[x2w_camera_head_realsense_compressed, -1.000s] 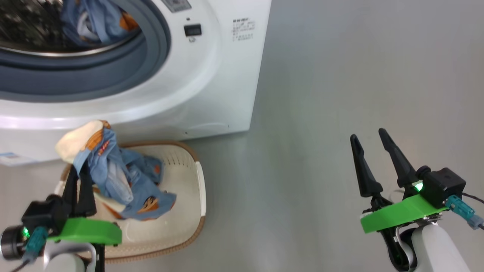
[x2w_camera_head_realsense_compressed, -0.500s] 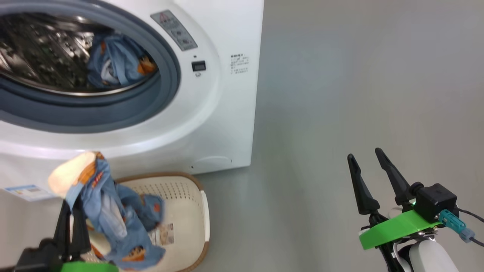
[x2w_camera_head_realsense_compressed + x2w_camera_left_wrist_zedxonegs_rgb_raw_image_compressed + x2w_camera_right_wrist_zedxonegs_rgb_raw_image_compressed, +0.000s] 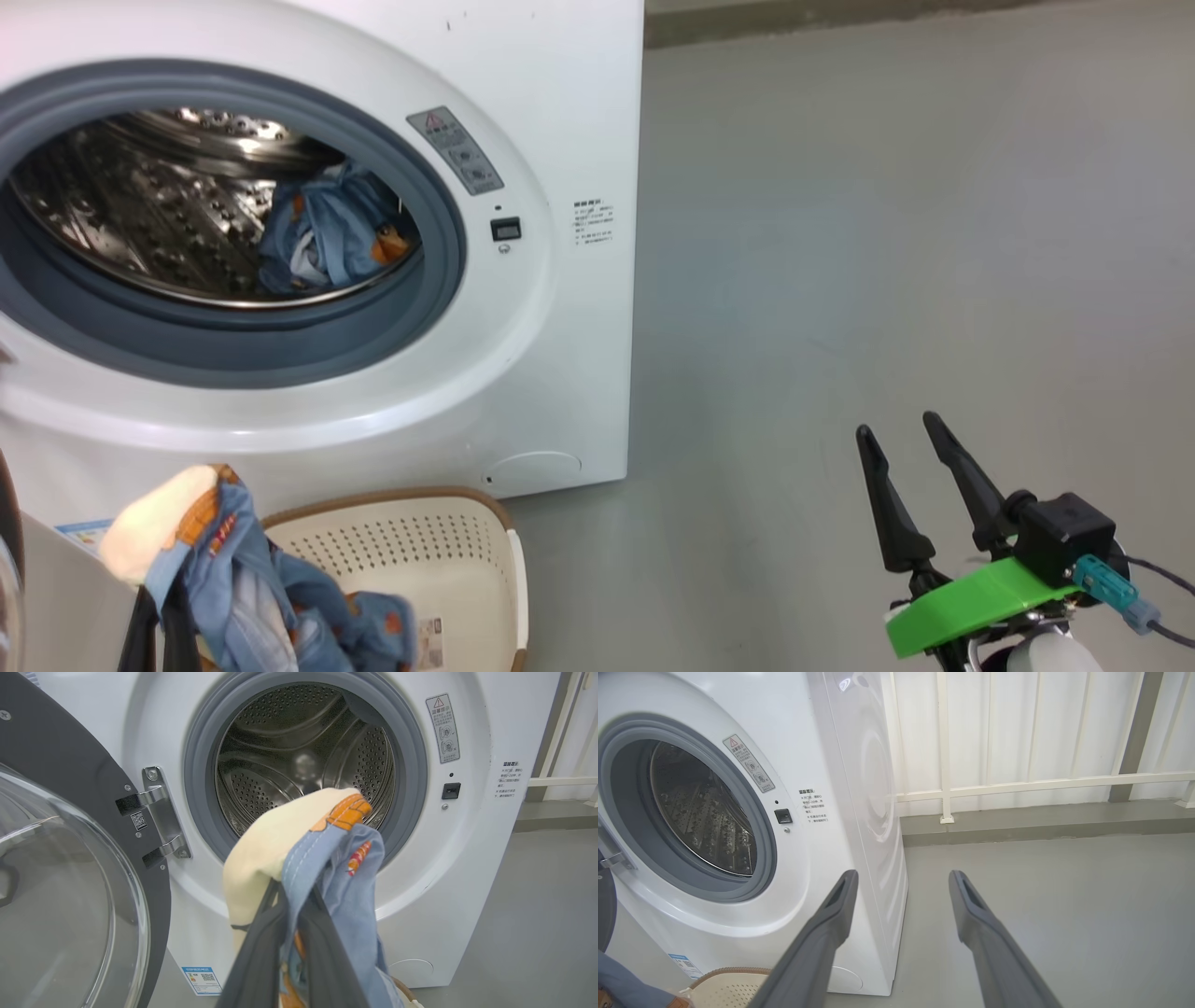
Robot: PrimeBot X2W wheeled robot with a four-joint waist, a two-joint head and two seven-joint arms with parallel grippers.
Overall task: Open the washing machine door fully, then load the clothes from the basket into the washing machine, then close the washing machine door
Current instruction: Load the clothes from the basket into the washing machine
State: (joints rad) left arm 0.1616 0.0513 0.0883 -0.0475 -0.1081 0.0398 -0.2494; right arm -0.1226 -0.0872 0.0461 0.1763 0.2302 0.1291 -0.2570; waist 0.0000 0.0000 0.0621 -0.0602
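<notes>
The left gripper (image 3: 292,900) is clamped tight on a bunch of clothes (image 3: 303,844), blue with a cream piece on top. It holds them up in front of the washer (image 3: 579,112) mouth and over the left side of the basket (image 3: 467,551), which sits on the floor (image 3: 840,233) against the washer's front. The door (image 3: 70,779) stands swung wide to the left and another blue garment (image 3: 327,238) lies inside the drum (image 3: 140,215), while the right gripper (image 3: 896,426) hangs well to the right over the floor, fingers spread wide and holding nothing.
</notes>
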